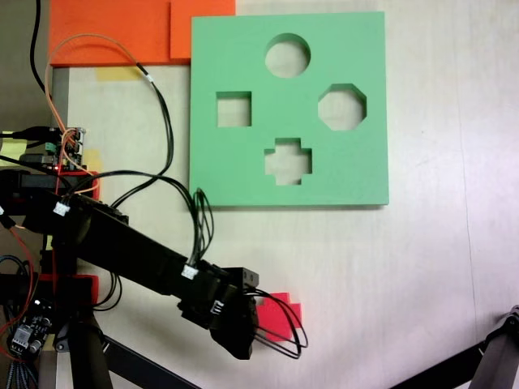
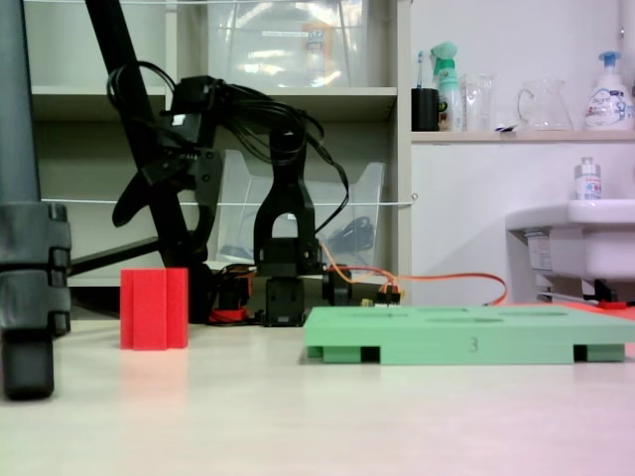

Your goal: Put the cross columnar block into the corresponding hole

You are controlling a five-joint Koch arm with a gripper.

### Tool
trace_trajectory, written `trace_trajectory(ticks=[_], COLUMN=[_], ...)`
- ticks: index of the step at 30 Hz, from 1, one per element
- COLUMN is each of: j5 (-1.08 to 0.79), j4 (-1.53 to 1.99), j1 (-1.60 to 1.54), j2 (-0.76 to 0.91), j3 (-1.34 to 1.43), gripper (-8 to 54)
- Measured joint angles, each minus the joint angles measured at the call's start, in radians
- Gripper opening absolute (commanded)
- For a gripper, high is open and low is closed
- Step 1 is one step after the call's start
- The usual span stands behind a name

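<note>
The red cross columnar block stands upright on the table, below the green foam board in the top-down fixed view. The plus-shaped hole sits in the board's lower middle, with nothing in it. My gripper hangs above the block and slightly to its left in the top-down view, covering the block's left edge. From the side, its jaws look spread apart and clear of the block's top.
The board also has a round hole, a square hole and an octagonal hole. An orange foam piece lies at the top left. Tripod legs stand near the block. Cables trail from the arm's base.
</note>
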Motion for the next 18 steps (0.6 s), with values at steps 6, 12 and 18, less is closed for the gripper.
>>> trace_trajectory(ticks=[6,12,18], j5=[0.006,0.025,0.025], j4=[-0.034,-0.077,-0.100], j1=[-0.058,-0.078,-0.044], j2=[-0.089,-0.127,-0.161], j3=[-0.018,-0.025,-0.049], gripper=[52.0,52.1,52.1])
